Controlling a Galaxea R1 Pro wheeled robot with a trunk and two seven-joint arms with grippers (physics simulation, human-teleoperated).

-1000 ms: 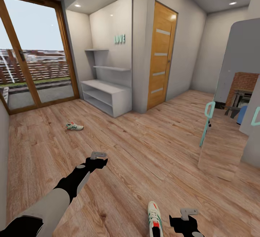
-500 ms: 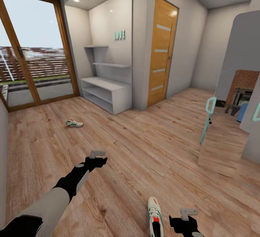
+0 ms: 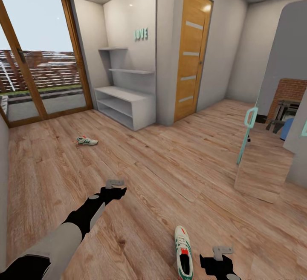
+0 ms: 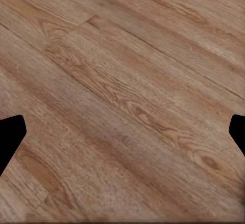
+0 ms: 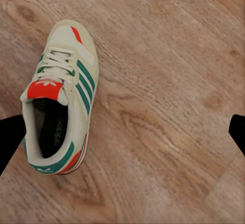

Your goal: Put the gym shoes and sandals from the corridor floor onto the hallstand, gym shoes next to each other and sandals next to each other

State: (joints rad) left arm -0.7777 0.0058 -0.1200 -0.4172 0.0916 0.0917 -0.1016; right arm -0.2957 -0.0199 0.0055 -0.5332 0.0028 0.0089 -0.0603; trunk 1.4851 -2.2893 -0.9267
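The cream-white sneaker with green stripes (image 5: 60,98) lies on the brown wood floor (image 3: 170,173) just beside the right gripper (image 3: 222,252), whose fingers look wide apart, I think, so it should shift left over the shoe before going down.

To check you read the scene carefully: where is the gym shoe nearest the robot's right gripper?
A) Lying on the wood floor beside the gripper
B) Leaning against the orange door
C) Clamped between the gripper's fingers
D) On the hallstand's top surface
A: the near gym shoe lies flat on the corridor floor just beside the right gripper, untouched; its sole rests on the planks in the right wrist view.
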